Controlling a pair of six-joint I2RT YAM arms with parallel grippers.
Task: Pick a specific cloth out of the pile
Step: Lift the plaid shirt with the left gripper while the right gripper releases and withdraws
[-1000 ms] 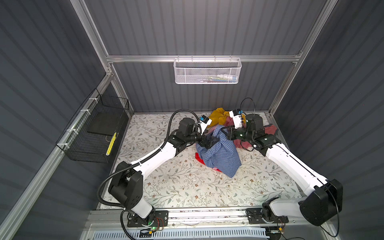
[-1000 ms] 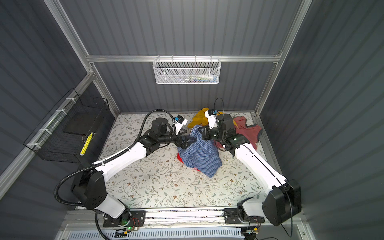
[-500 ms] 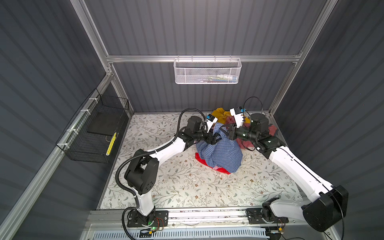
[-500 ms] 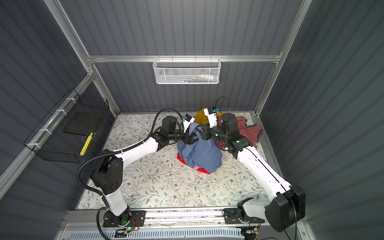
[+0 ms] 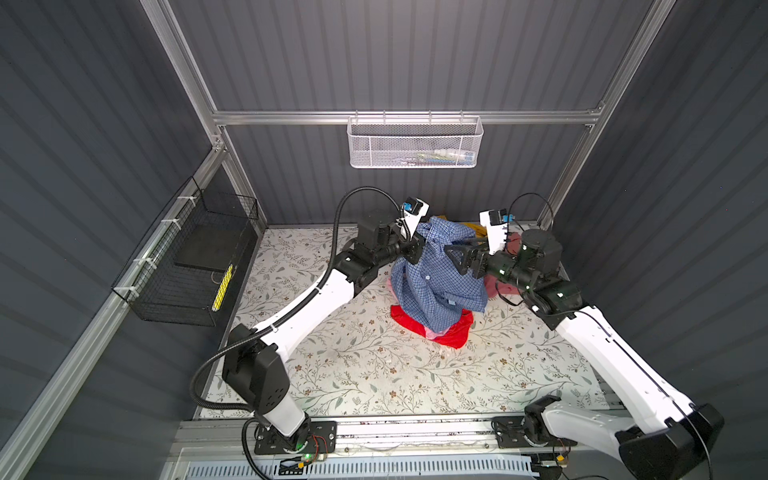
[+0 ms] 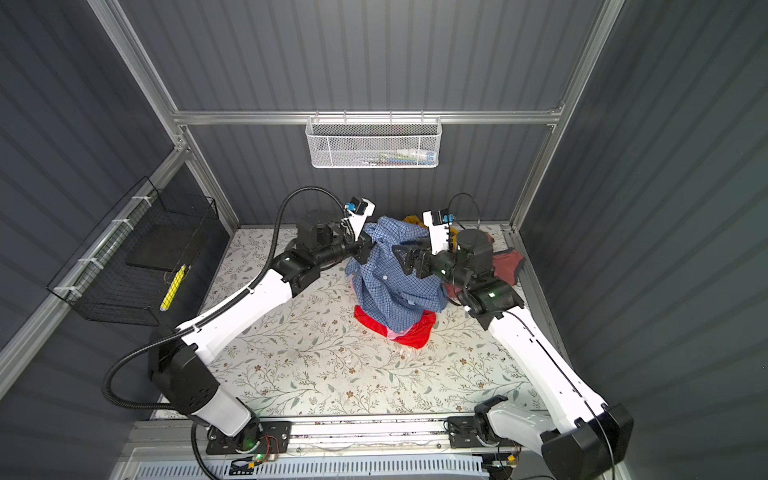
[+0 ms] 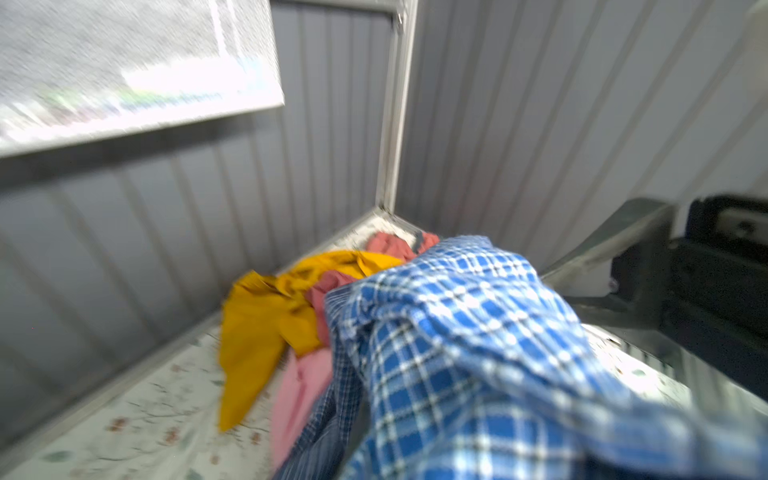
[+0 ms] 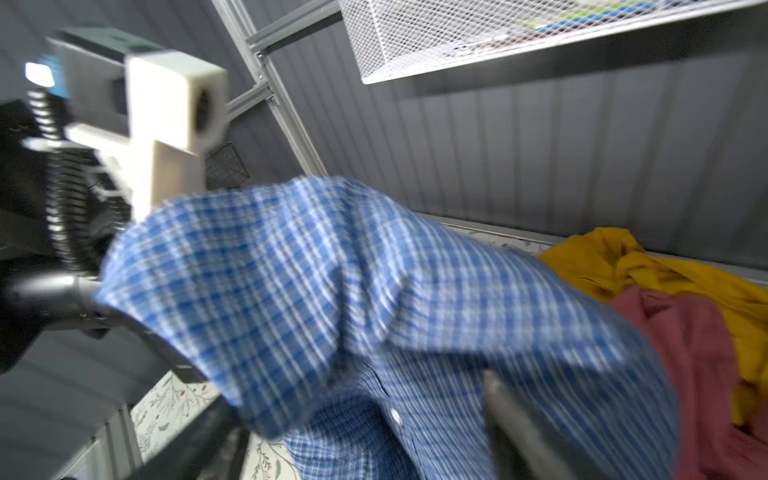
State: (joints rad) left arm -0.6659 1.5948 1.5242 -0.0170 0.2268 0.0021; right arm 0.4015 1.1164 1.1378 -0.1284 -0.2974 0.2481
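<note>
The left gripper is clamping a bunched fold near the top of the blue and white small-checked woven button shirt, its jaws pressed together on the fabric. In both top views it is holding that part raised above the table. The right gripper is hovering just beside the shirt's other side with its black jaws standing apart. They are close against the cloth, but whether they are touching it cannot be told.

The shirt is hanging in a tall drape between the two grippers, near the back of the table and a little right of the middle. A white button is showing on its front, and its lower folds are lying over a bright red garment. In the blurred left wrist view the checked fabric is filling the foreground.

The rest of the pile of garments is lying around and behind it. A mustard-yellow garment is sitting against the back wall, with a dusty-rose garment beside it under the right arm.

All of this is resting on the pale floral-printed table cover. A white mesh basket is hanging on the back wall, and a black wire basket on the left wall.
</note>
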